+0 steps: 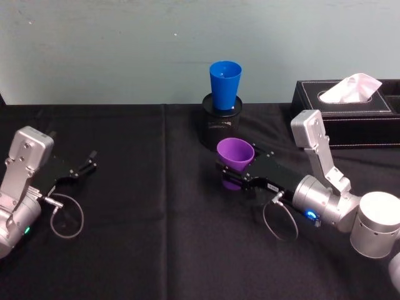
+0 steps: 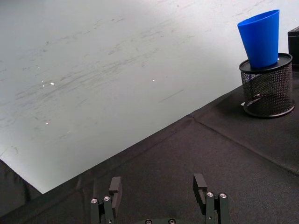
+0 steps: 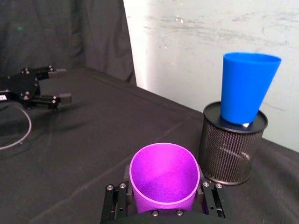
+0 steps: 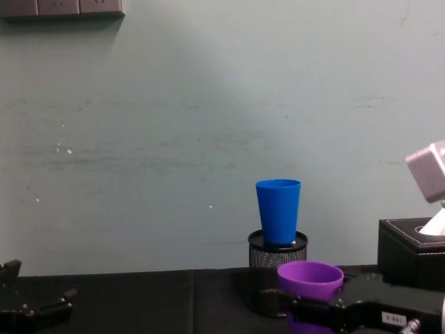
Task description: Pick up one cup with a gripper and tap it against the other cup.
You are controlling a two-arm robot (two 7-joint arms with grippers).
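The purple cup (image 1: 235, 155) stands upright between the fingers of my right gripper (image 1: 232, 175), which is shut on its lower body at mid-table. From the right wrist I look into the cup's open mouth (image 3: 163, 173). The blue cup (image 1: 225, 84) sits upright on the flat top of an upturned black mesh pen holder (image 1: 221, 119) just behind the purple cup, with a small gap between the two. From the chest, the purple cup (image 4: 310, 280) is in front of the blue cup (image 4: 278, 211) and lower, slightly to the right. My left gripper (image 1: 87, 164) is held open above the cloth at the far left.
A black tissue box (image 1: 347, 107) with a white tissue stands at the back right, behind my right arm. A black cloth (image 1: 150, 219) covers the table up to the pale wall. Cable loops lie beside both wrists.
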